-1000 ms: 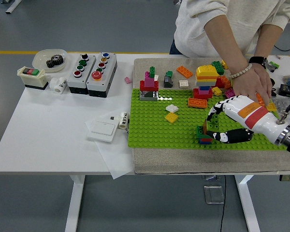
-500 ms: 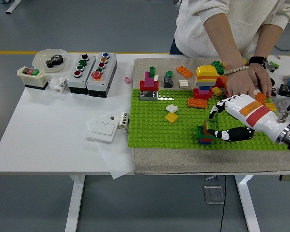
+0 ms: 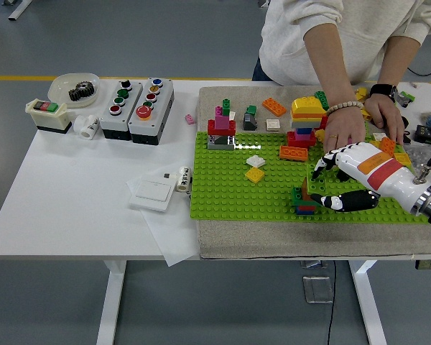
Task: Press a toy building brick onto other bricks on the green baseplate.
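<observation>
Standing upright in right-hand fingers [image 3: 329, 202]: green brick [image 3: 317, 188].

Count: one green baseplate [image 3: 273, 188]. Two button boxes [image 3: 136, 101], one switch box [image 3: 49, 116], one bowl [image 3: 73, 88] holding one gear [image 3: 80, 90]. One wall switch [image 3: 153, 191]. Robot hand [image 3: 332, 183]: one. Person's hands [image 3: 345, 133]: two. Loose bricks too cluttered to count.

Person's hand [image 3: 343, 131] further left, seemingly nearer the brick tower [image 3: 307, 121].
</observation>
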You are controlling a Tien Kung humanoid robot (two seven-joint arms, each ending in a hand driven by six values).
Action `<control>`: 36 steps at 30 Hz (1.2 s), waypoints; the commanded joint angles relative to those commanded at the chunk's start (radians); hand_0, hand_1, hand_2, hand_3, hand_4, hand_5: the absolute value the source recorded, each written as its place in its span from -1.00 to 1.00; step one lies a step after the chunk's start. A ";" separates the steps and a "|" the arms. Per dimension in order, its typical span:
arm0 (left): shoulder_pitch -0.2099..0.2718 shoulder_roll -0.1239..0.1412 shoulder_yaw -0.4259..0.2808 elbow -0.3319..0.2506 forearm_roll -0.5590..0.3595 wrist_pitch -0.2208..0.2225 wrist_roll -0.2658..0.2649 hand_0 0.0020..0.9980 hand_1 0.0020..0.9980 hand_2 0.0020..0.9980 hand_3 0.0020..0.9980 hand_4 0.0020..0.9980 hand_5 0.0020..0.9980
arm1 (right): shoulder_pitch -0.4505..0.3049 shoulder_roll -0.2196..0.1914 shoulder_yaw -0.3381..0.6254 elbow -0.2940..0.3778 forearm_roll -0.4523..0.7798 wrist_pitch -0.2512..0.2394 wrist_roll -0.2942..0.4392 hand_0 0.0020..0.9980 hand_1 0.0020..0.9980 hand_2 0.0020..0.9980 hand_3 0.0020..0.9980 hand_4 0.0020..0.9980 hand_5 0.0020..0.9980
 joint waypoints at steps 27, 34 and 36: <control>0.000 0.000 -0.002 0.000 0.005 0.000 0.002 -0.02 0.13 0.30 0.29 0.40 0.54 | 0.003 -0.002 -0.009 0.005 0.001 0.014 0.017 0.13 0.13 0.20 0.09 0.57 0.06; 0.000 0.000 -0.004 0.000 0.009 0.001 0.003 -0.02 0.13 0.30 0.29 0.40 0.54 | 0.002 -0.003 -0.007 0.008 -0.004 0.017 0.015 0.13 0.13 0.20 0.08 0.58 0.05; 0.001 0.000 -0.005 0.000 0.010 0.001 0.003 -0.02 0.13 0.30 0.29 0.40 0.54 | 0.000 -0.003 -0.006 0.008 -0.004 0.018 0.014 0.13 0.13 0.20 0.08 0.58 0.05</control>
